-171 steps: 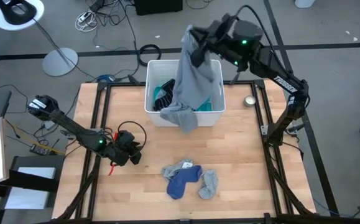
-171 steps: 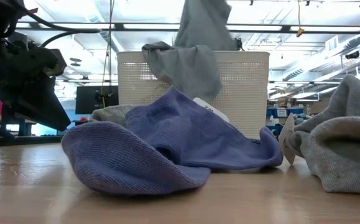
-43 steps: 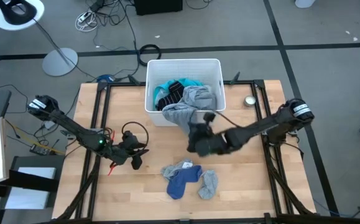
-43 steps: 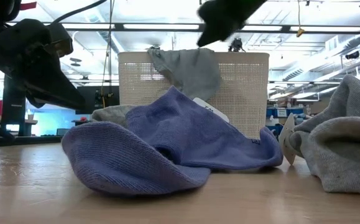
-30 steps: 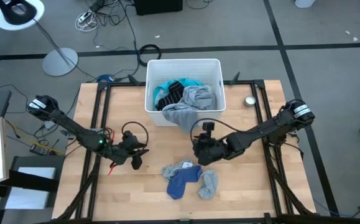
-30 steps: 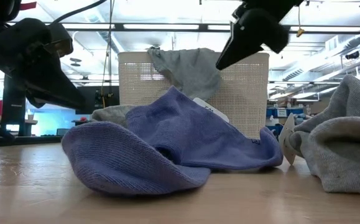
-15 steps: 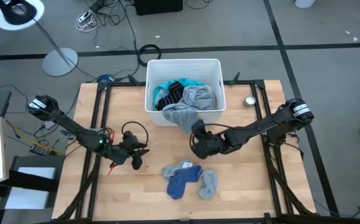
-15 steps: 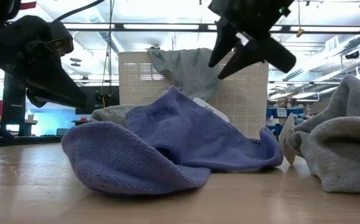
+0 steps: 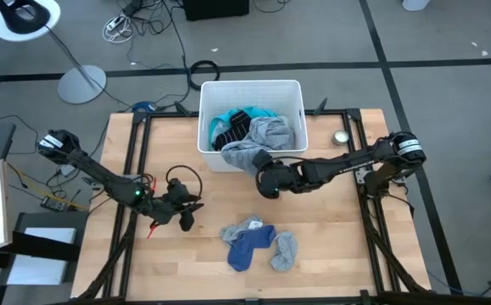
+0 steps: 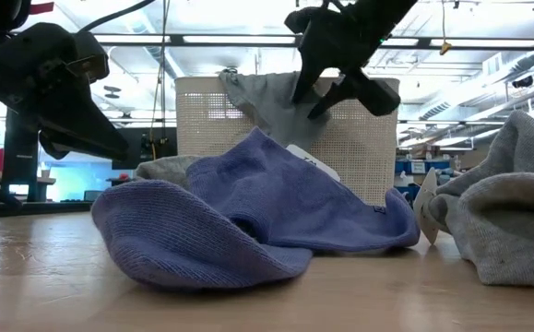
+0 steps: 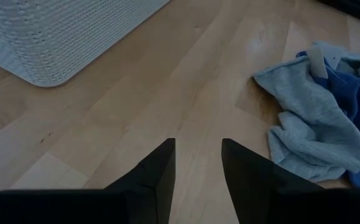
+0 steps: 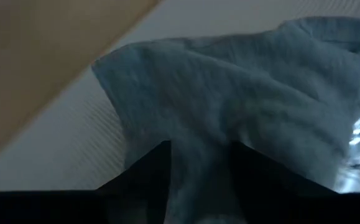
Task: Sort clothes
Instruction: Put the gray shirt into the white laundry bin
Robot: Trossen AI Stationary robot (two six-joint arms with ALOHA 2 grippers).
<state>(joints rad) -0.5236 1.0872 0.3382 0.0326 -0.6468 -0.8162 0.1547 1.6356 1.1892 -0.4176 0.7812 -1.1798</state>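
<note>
The white bin (image 9: 251, 83) stands at the table's far middle. It holds a turquoise piece (image 9: 228, 119), a black-navy piece (image 9: 228, 131) and a grey shirt (image 9: 266, 134). One flap of the shirt (image 10: 280, 106) hangs over the bin's near wall. My right gripper (image 9: 262, 168) is open just in front of that flap, and grey cloth (image 12: 242, 93) shows between and beyond its fingers. Blue and grey socks (image 9: 258, 241) lie in a heap near the table's front. My left gripper (image 11: 198, 168) is open over bare wood to the left of the socks. My right gripper stands open at the shirt's flap (image 12: 198, 143) where it hangs over the bin's near wall, coming at it slanting down from the table's right side. I cannot tell whether its fingers touch the cloth.
A small round metal object (image 9: 341, 137) sits near the table's far right corner. A black cable loop (image 9: 181, 180) lies by my left gripper. Bare wood lies between the bin and the socks.
My right gripper has come down from high above the bin to the shirt's hanging flap. It has rolled about its own axis and opened on the way. The grey shirt has been let down into the bin; the socks have stayed where they were.
</note>
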